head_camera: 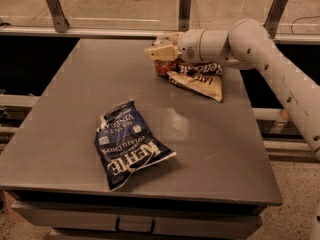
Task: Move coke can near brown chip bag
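**Coke can at the far edge, against the brown chip bag**

The counter (pixel 225 149) is a plain grey slab with a dull sheen, and a drawer handle (pixel 135 227) shows under its near edge. Beyond the far edge a metal rail (pixel 75 32) runs the full width, carried on upright posts (pixel 54 6), with pale floor (pixel 125 4) behind it. Speckled flooring shows past the near right corner.

A dark blue Kettle chip bag (pixel 127 144) lies flat and crumpled left of centre, closer to the near edge, its lettering upside down from this side. It is well apart from the other things, with bare counter between.

The white arm (pixel 280 69) comes in over the right edge and crosses above the far right corner, hiding the top of the brown chip bag (pixel 200 79), which lies near the far edge right of centre. The gripper (pixel 161 53) sits at that bag's left side – its fingers opening at the upper part of the coke can (pixel 164 69). The can is low at the counter, touching or just beside the bag's left edge; only its red lower body shows under the fingers
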Action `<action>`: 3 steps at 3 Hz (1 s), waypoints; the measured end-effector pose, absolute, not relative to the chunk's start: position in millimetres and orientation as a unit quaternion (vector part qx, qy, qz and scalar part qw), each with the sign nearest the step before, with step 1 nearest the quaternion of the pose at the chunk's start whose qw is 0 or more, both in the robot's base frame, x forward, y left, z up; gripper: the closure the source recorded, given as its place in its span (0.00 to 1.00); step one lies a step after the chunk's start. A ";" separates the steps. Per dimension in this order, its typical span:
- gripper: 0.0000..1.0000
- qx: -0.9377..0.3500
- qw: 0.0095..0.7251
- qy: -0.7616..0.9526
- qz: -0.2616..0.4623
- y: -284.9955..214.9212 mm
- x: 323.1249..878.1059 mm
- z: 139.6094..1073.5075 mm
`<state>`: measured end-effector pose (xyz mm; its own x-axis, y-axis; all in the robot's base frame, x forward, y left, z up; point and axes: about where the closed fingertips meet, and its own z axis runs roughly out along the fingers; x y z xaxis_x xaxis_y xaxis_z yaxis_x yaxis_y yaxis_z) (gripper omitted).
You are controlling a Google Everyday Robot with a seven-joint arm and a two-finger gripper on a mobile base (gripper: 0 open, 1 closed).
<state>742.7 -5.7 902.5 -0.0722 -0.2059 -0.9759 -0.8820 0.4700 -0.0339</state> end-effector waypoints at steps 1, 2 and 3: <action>0.00 -0.405 0.549 0.663 0.309 -10.2 740.2 899.6; 0.00 -0.404 0.557 0.664 0.294 -18.1 734.8 906.4; 0.00 -0.412 0.568 0.665 0.254 -35.8 727.6 934.9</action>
<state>727.6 -35.8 934.9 -0.0148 -0.2594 -0.9656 -0.8373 0.5310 -0.1299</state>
